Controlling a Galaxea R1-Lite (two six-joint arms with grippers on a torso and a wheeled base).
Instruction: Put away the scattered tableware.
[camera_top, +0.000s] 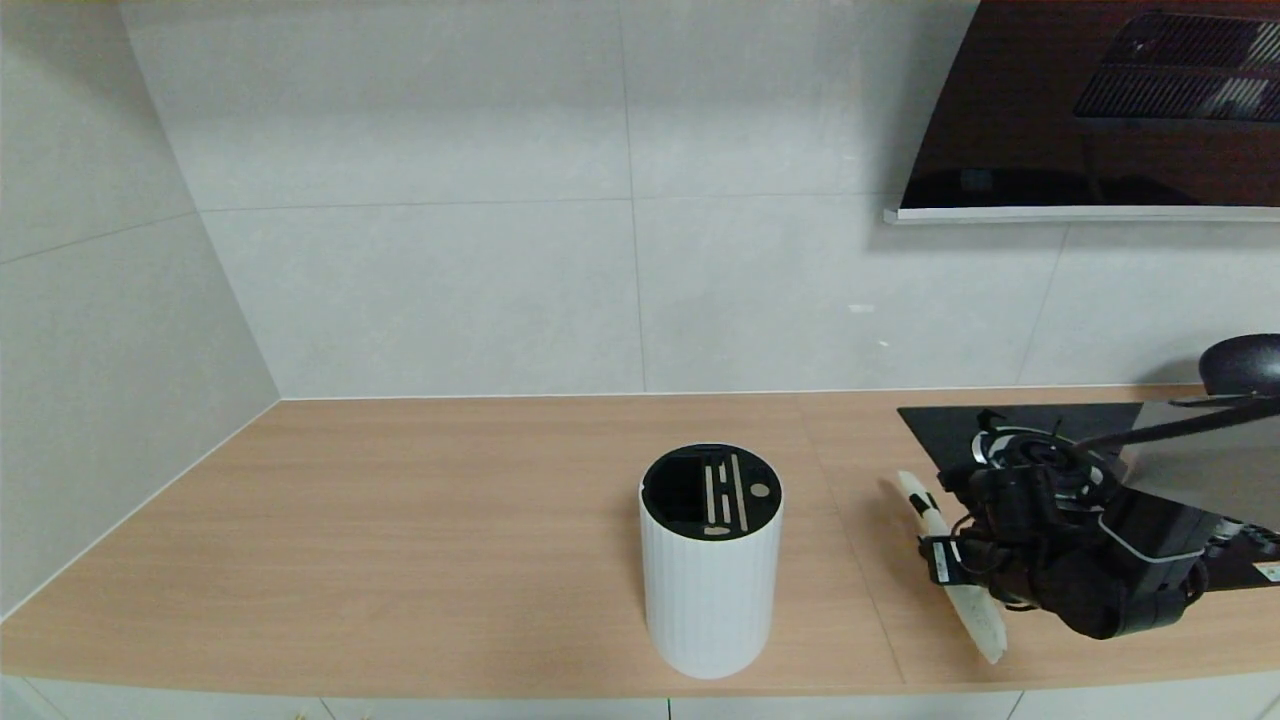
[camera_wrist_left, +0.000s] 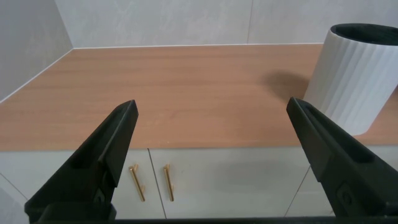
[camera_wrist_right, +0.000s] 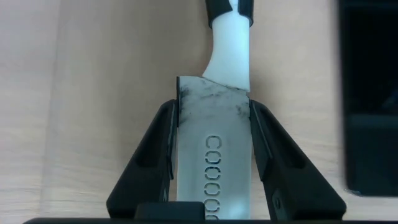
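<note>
1. Pale tiled wall (camera_top: 450, 250) backs a wood-grain worktop (camera_top: 450, 520). A dark range hood (camera_top: 1100, 110) hangs at the upper right, and a black cooktop (camera_top: 940, 425) is set into the worktop's right end.
2. Holder (camera_top: 710, 590): a white ribbed cylinder with a black slotted top. It stands upright near the worktop's front edge, about mid-width.
3. Knife (camera_top: 980, 615): this lies to the right of the holder, apart from it and just beside the cooktop's left edge.
4. Long axis: it runs diagonally, from far-left to near-right. The handle end (camera_top: 918, 500), white with a black band, points away towards the wall. The blade tip (camera_top: 995, 650) points towards the worktop's front edge.
5. I cannot tell whether the knife rests fully on the worktop or is slightly lifted.
6. Right gripper (camera_top: 955, 560): it is over the knife's mid-length. In the right wrist view its two fingers (camera_wrist_right: 165, 143) are closed against the opposite long edges of the white, smudged blade (camera_wrist_right: 214, 149). The handle (camera_wrist_right: 230, 43) extends beyond the fingertips.
7. Left gripper (camera_wrist_left: 211, 106): its fingers are spread wide with nothing between them. It sits out in front of the worktop's front edge, above cabinet fronts with gold pulls (camera_wrist_left: 168, 182). The holder (camera_wrist_left: 351, 74) is off to one side of it.
</note>
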